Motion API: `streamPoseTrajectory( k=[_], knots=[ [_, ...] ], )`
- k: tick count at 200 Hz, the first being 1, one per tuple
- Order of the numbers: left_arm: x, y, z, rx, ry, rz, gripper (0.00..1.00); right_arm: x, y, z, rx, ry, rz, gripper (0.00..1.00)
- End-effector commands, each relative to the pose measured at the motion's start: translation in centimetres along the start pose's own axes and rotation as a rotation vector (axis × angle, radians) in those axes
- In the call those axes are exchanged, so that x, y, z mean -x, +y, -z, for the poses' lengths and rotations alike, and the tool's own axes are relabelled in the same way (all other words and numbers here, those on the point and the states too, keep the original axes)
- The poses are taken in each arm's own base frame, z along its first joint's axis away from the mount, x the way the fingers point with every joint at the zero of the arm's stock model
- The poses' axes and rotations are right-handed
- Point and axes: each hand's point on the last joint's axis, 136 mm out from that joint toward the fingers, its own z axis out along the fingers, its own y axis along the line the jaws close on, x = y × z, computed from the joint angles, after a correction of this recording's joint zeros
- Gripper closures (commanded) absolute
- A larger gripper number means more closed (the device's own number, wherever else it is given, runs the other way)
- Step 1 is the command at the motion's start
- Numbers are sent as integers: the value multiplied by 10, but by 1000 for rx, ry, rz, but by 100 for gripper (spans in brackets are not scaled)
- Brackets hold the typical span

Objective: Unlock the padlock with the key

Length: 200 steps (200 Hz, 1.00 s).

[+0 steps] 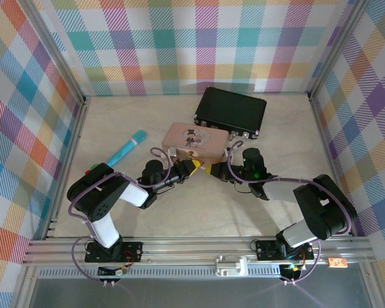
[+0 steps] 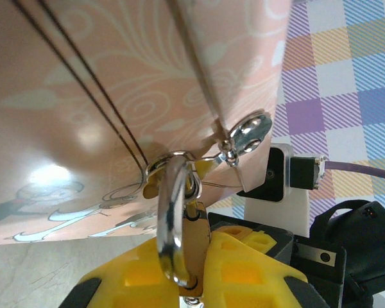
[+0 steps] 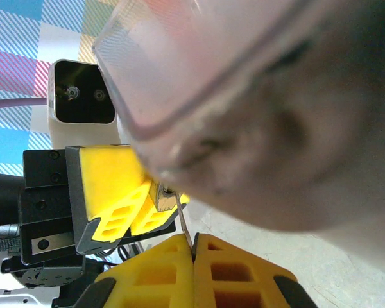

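Note:
The brass padlock [image 2: 202, 240] is pinched at its body between the yellow fingers of my left gripper [image 2: 204, 273], which is shut on it. Its silver shackle [image 2: 172, 218] runs through the wire loop at the front of the pink tin [image 2: 115, 96]. In the right wrist view my right gripper [image 3: 194, 247] is shut on the thin grey key [image 3: 184, 219]. The key's blade points up and left, and its tip meets the bottom of the padlock [image 3: 162, 196]. In the top view the left gripper [image 1: 187, 171] and right gripper [image 1: 213, 171] meet tip to tip at the tin's near edge.
The pink tin [image 1: 192, 142] lies mid-table with a silver clasp [image 2: 247, 131] on its front. A black case [image 1: 231, 112] stands behind it to the right, and a blue pen-like stick [image 1: 127, 149] lies to the left. Checked walls enclose the table.

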Motion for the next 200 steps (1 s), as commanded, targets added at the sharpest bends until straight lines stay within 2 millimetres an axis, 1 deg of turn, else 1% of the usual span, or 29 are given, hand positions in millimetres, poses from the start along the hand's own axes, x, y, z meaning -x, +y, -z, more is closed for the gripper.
streamPoseTrajectory(
  k=[1,15,28,33,59,86,116,154,200],
  knots=[
    [-6,-29,-6,-114,60,-73,100,6,19,-1,64,-12,42,100],
    [-11,-32,-8,-126,93,-65,100,6,14,-2,38,-8,52,100],
    [-16,-34,-8,-134,122,-59,100,10,12,-2,11,-12,88,100],
    [-18,-34,-8,-136,136,-53,100,8,6,-2,-15,-2,85,100],
    [-29,-37,-4,-147,192,-25,100,15,3,-4,-81,4,159,100],
    [-34,-40,-1,-147,219,-22,100,22,-1,-6,-134,15,220,100],
    [-39,-44,-2,-160,253,-29,100,29,-1,-10,-152,18,263,100],
    [-45,-55,0,-197,302,-37,100,34,-7,-18,-167,24,261,100],
    [-51,-71,5,-251,356,-63,100,38,-18,-26,-198,28,152,100]
  ],
)
